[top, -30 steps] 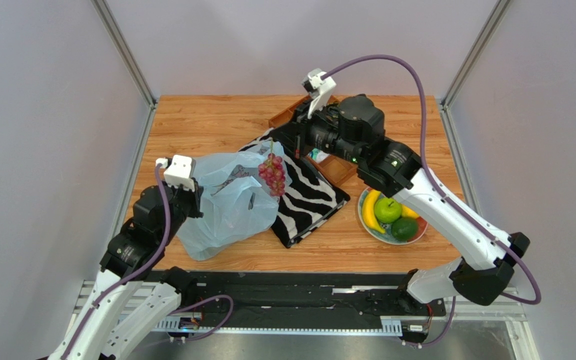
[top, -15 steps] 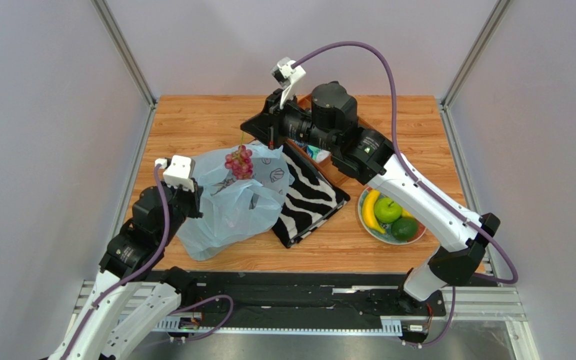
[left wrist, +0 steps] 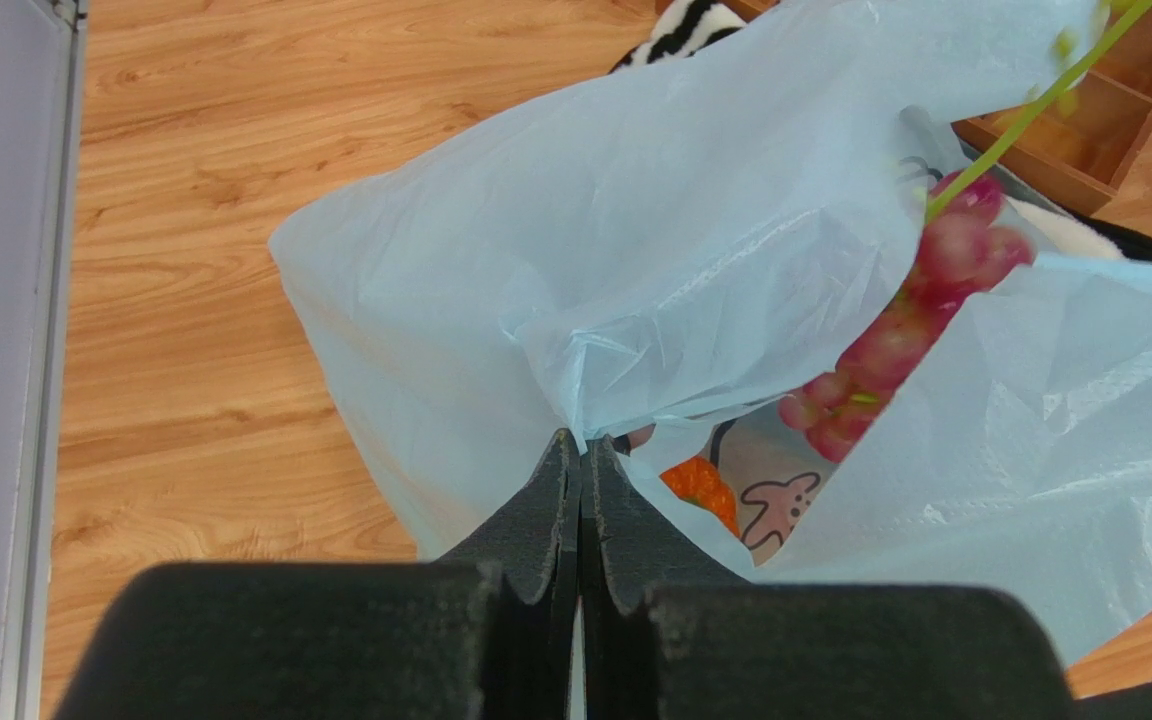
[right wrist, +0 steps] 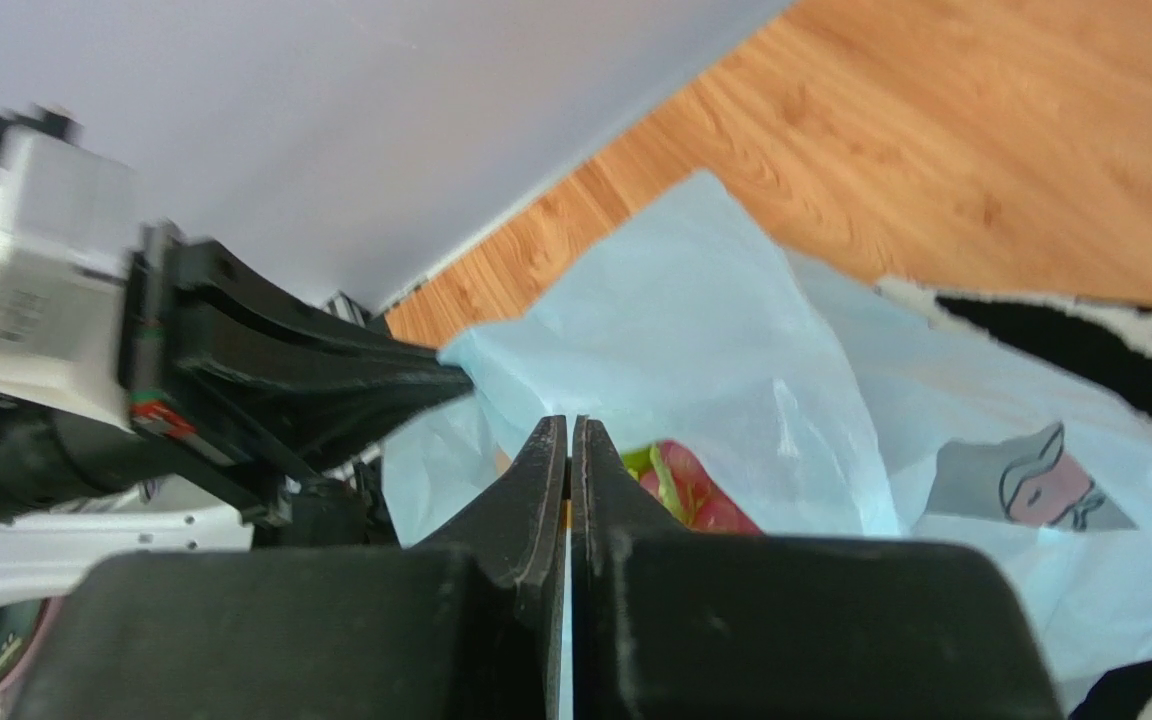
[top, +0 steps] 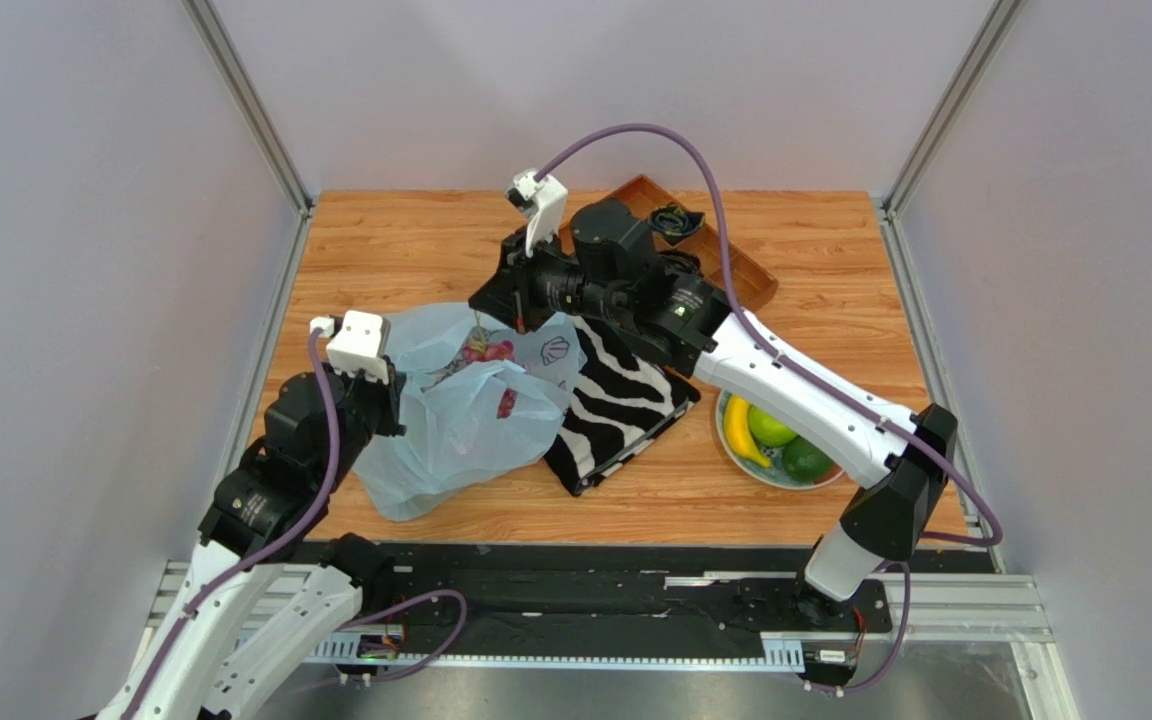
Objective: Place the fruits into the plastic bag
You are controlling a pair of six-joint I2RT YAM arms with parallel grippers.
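the bag [top: 432, 435] is pale blue, the grapes [left wrist: 898, 348] red-purple, the cloth [top: 627, 393] zebra-striped black and white, the banana [top: 739, 432] yellow.

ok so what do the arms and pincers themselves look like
The left arm and right arm both have white link shells and chunky black joint housings. A purple cable runs along each to a small white camera box at the wrist. The left pincer and right pincer are matte black, two flat fingers tapering to thin wedge tips. No markings are legible.
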